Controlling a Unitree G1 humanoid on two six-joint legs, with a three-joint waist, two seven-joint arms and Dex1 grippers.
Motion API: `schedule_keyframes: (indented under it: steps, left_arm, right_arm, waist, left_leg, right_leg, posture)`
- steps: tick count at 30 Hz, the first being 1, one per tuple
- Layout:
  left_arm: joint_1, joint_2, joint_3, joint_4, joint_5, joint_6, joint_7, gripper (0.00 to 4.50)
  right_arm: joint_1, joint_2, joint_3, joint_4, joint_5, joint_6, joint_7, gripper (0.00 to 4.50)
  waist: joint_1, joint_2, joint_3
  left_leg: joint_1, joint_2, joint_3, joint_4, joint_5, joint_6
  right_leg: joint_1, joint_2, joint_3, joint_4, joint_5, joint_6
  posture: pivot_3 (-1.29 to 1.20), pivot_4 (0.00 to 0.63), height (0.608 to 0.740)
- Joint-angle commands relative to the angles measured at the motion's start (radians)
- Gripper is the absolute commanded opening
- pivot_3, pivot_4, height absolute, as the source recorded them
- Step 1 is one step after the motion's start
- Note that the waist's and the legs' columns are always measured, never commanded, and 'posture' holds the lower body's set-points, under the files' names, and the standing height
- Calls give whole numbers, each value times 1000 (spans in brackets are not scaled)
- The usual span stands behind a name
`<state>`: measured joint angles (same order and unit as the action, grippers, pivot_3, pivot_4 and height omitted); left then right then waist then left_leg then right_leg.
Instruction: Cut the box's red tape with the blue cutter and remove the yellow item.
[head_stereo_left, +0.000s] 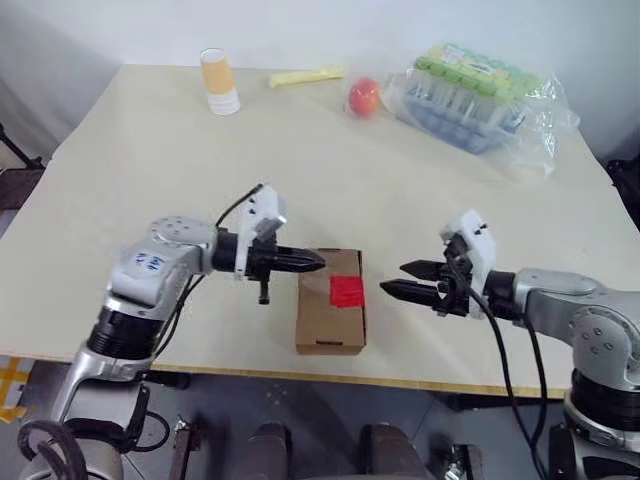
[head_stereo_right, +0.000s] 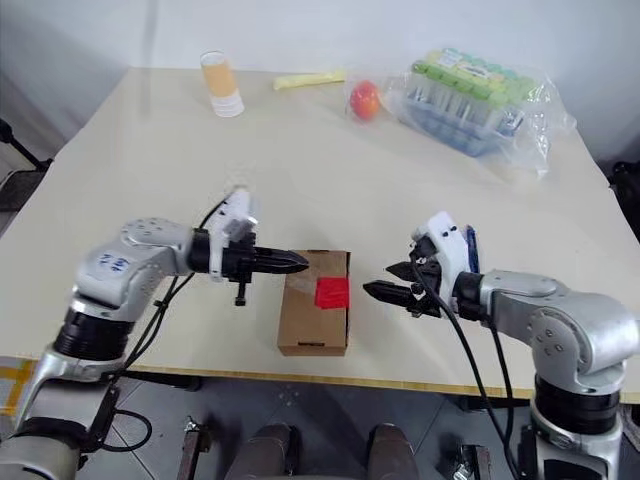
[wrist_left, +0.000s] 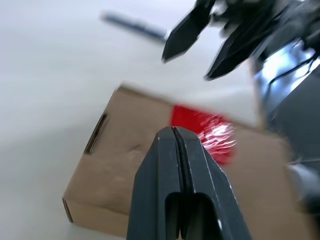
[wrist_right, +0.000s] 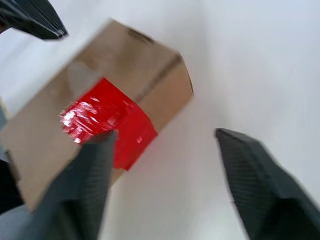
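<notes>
The box (head_stereo_left: 331, 303) lay flat on the table (head_stereo_left: 150, 170), close to the near edge and roughly midway along it, with one short end facing that edge. The red tape (head_stereo_left: 346, 291) sat on the box's top face, toward the right long side, and appeared intact. A slot cutout showed on the near end face.

The left gripper (head_stereo_left: 316, 262) hovered over the box's far left corner, pointing toward the right, its two black fingers pressed together and holding nothing. The right gripper (head_stereo_left: 391, 279) hung just beside the box's right long side, pointing left at the tape, with its jaws spread and nothing between them. The two grippers faced each other across the box without touching it, so far as could be judged.

In the left wrist view a slim dark blue object, taken to be the blue cutter (wrist_left: 134, 26), lay on the table beyond the box; it was blurred.

Along the far edge stood an orange-and-white cup (head_stereo_left: 219, 82), a pale yellow strip (head_stereo_left: 305, 76), a red-orange fruit (head_stereo_left: 364, 97) and, toward the far right corner, a clear bag of green-capped tubes (head_stereo_left: 478, 100).
</notes>
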<state>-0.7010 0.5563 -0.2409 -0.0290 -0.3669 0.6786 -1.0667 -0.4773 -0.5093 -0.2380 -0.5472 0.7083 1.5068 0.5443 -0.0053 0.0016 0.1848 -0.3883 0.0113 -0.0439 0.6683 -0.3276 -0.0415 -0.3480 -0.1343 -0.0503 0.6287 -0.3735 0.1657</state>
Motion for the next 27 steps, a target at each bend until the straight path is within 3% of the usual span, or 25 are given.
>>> schedule_keyframes:
  steps: [1, 8, 23, 27]
  left_arm:
    - [-6, -9, -48, -16, 54, -34, 13, 0]
    - [23, 3, -80, -27, 90, -52, 5, 0]
    - [32, 8, -82, -33, 91, -49, 14, 0]
    - [34, 13, -85, -35, 93, -50, 12, 0]
  right_arm:
    - [-19, 35, 22, -28, 6, 14, -51, 3543]
    - [-17, 67, 41, -18, 2, 16, -104, 3543]
    - [-41, -32, 142, -14, -29, 71, -150, 3543]
    - [-84, 30, 153, 10, -36, 103, -213, 3543]
  waist:
    - [0, 0, 0]
    - [0, 0, 0]
    - [2, 0, -1]
    - [1, -1, -2]
  left_leg:
    - [-1, 0, 0, 0, 0, 0]
    - [0, 0, 0, 0, 0, -1]
    - [3, 0, -1, 0, 0, -1]
    - [3, 0, -1, 0, 0, -1]
  right_leg:
    - [-1, 0, 0, 0, 0, 0]
    - [0, 0, 0, 1, 0, 0]
    - [3, 0, 0, 0, 0, 0]
    - [4, 0, 0, 0, 0, 0]
  posture:
    - [0, 150, 740]
    - [0, 150, 740]
    - [0, 150, 740]
    - [0, 150, 740]
